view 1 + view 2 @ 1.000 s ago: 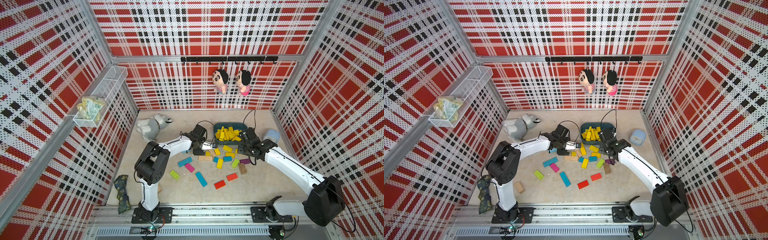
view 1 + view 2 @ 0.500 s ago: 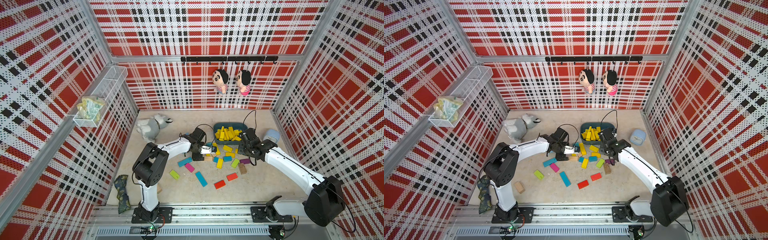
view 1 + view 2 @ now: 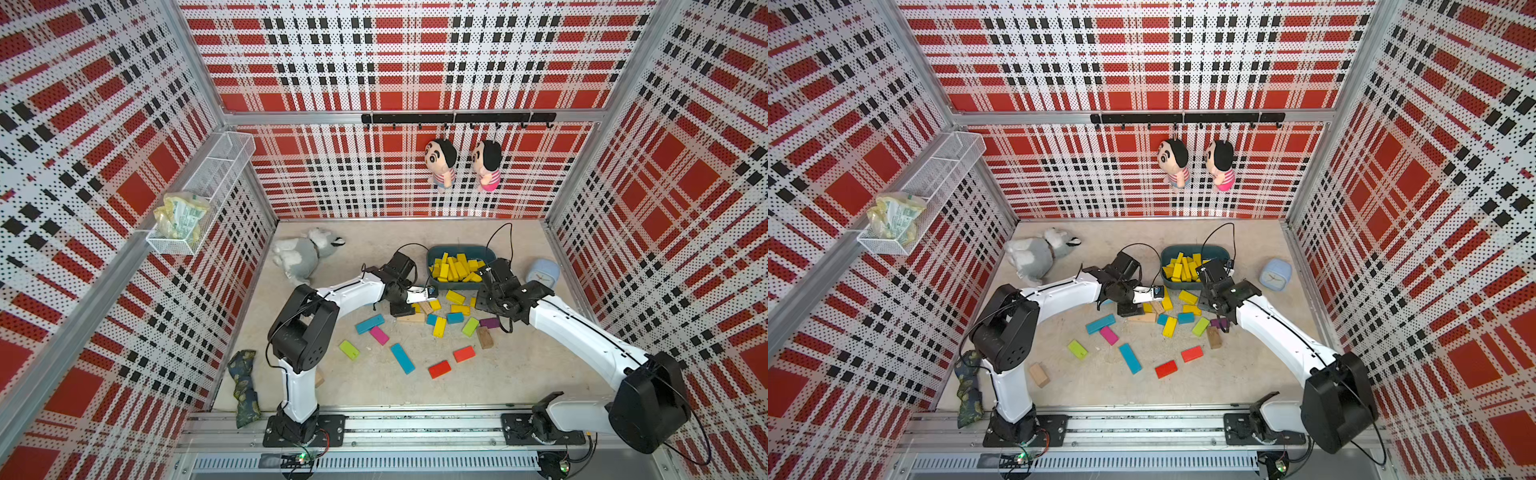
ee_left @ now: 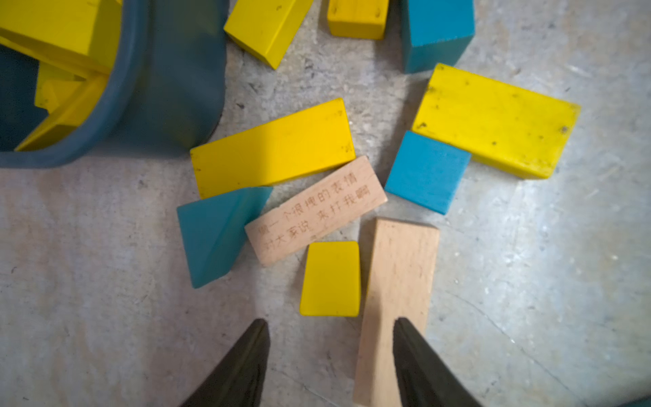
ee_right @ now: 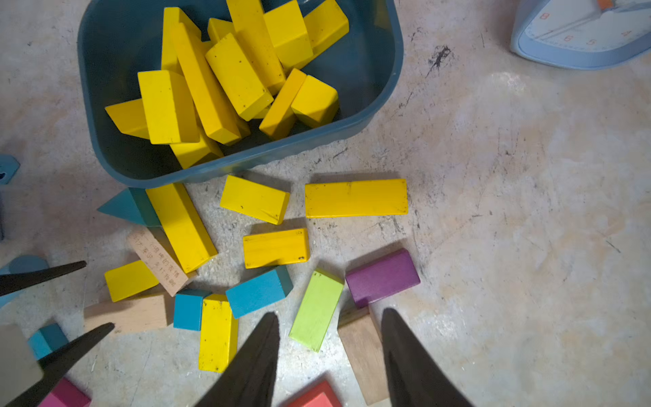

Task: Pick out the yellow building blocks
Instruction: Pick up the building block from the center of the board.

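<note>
Plainly, clutter hems in the loose yellow blocks (image 5: pixel 276 247) lying on the surface (image 3: pixel 519 374) just in front of the bin (image 5: pixel 246 162). A lettered tan block (image 4: pixel 317 211) rests against a long yellow bar (image 4: pixel 273 148), and a teal wedge (image 4: pixel 215 232) butts the same bar. A tan plank (image 4: pixel 398 282) lies just beside a small yellow block (image 4: pixel 330 278). The left claw (image 4: pixel 329 322) hangs over this knot, jaws apart and empty, with the small yellow block just ahead of its tips and one finger above the plank. The right claw (image 5: pixel 329 312) is likewise parted and holds nothing. A lime block (image 5: pixel 316 310) and a brown block (image 5: pixel 363 352) lie near its tips, with a purple block (image 5: pixel 382 276) just beside the brown one. A clock (image 3: pixel 542 272) stands near the far right corner and a plush (image 3: pixel 299 257) near the far left one, both well apart from the blocks.

The bin, toward the far edge and right of the middle, holds a criss-cross heap of yellow blocks.

The yellow bar lies flat with one end at the bin's front wall, its long axis running toward the near edge. Two yellow bricks (image 5: pixel 355 197) lie flat roughly along that wall. A third yellow brick (image 5: pixel 216 333) points near to far.
</note>
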Controlling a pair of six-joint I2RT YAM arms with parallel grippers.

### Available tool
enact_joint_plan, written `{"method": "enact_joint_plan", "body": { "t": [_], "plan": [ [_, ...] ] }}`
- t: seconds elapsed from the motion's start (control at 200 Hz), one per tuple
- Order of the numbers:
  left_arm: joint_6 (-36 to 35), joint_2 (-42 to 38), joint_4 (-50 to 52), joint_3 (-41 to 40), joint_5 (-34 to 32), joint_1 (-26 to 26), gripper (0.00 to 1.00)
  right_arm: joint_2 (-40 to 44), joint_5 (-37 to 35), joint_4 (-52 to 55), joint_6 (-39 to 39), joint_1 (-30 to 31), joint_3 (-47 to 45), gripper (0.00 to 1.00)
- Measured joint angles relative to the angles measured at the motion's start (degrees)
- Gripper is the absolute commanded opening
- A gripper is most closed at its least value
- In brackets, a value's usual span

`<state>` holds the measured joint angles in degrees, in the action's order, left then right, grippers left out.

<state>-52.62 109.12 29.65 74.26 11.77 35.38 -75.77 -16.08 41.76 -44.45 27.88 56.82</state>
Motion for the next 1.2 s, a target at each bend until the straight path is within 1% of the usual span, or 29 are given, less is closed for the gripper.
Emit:
{"method": "enact_joint_plan", "body": {
  "t": [0.215,0.401,0.746,1.067,1.202],
  "plan": [
    [1.4,1.9,-0.3,0.4,1.4,0.0,0.55,0.6,-0.1,0.0,-0.3,0.0,-0.2,0.5],
    [2.4,3.0,-0.2,0.7,2.4,-0.1,0.47,0.7,-0.1,0.0,-0.4,0.0,-0.2,0.51],
    [4.5,5.8,0.0,4.1,2.3,-1.0,0.38,0.7,-0.5,0.3,-0.2,0.0,-0.2,0.5],
    [5.1,5.9,0.5,4.1,1.9,-1.8,0.36,0.7,-0.5,0.3,0.0,0.0,-0.2,0.51],
    [5.5,6.6,1.0,5.2,1.9,-1.8,0.32,0.7,-0.5,0.3,0.0,0.0,-0.2,0.51]
  ]
}}
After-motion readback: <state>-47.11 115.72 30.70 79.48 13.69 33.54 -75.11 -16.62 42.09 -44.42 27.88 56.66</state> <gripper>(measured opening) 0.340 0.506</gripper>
